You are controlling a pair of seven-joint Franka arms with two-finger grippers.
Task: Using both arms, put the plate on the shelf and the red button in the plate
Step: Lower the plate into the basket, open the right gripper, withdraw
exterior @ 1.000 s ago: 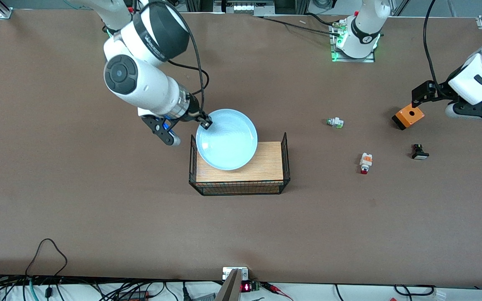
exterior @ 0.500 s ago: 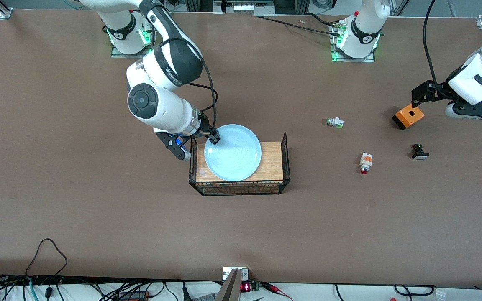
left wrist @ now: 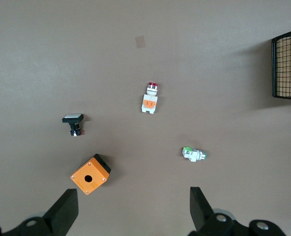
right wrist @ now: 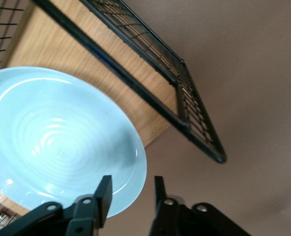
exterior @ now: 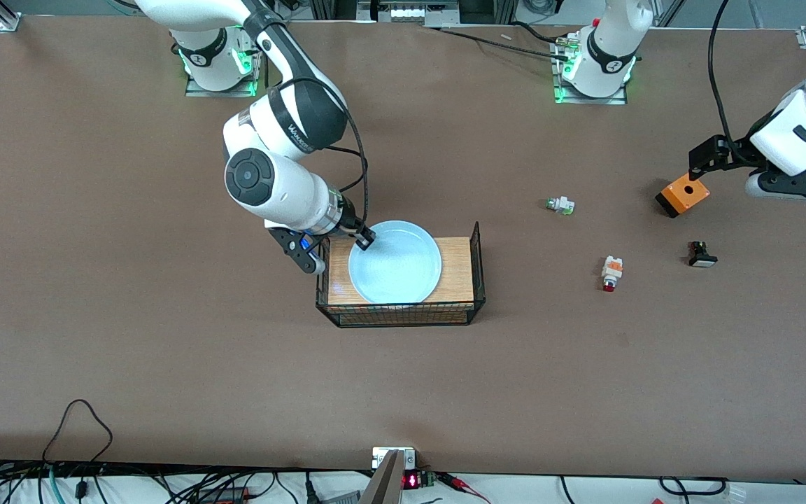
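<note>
Only partly legible print: white lettering on the right arm's black joint band (exterior: 303, 129), too small to read out, a round logo mark on each arm base (exterior: 613, 66), and red digits glowing on a small display (exterior: 411, 481) at the worktop's near edge, unreadable.

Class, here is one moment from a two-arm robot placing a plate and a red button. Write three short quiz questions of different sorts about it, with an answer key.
1. True or false: the right gripper grips the rim of the round pale-blue plate over the wooden board.
2. Which lies nearest the front camera? A) the small red-capped push-button B) the orange box with a round hole C) the white part with green tip
3. Fill in: the left gripper waits over the orange box, fingers ____.

Key: 1 false; 2 A; 3 open.
</note>
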